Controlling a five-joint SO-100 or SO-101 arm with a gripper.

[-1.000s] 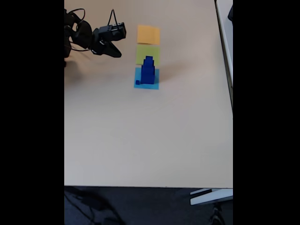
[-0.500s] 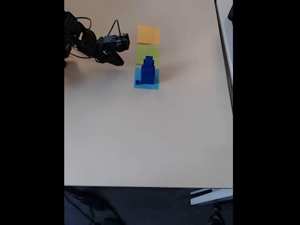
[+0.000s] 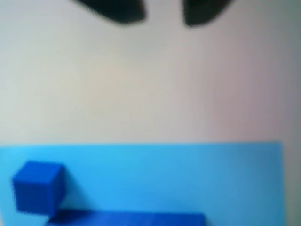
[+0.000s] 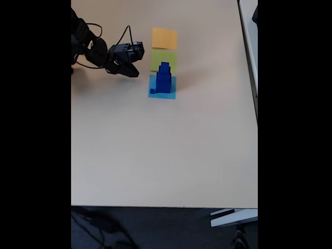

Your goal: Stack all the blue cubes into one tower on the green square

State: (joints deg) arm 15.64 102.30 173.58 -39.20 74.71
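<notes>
Pincer (image 4: pixel 134 72) empty, fingers nearly closed, above beige table (image 4: pixel 155 155) left of tower (image 4: pixel 164 79) on light-blue square (image 4: pixel 162 93).

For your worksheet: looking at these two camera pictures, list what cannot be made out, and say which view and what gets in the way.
- Number of cubes in the tower: fixed view, too small to count.
- The tower's upper part: wrist view, cut off by the bottom edge; just a base strip shows.
- End effector: wrist view, blurred, cropped by the top edge.
- Green square: fixed view, partly hidden behind the tower.
- Small cube: wrist view, edges blurred.
</notes>
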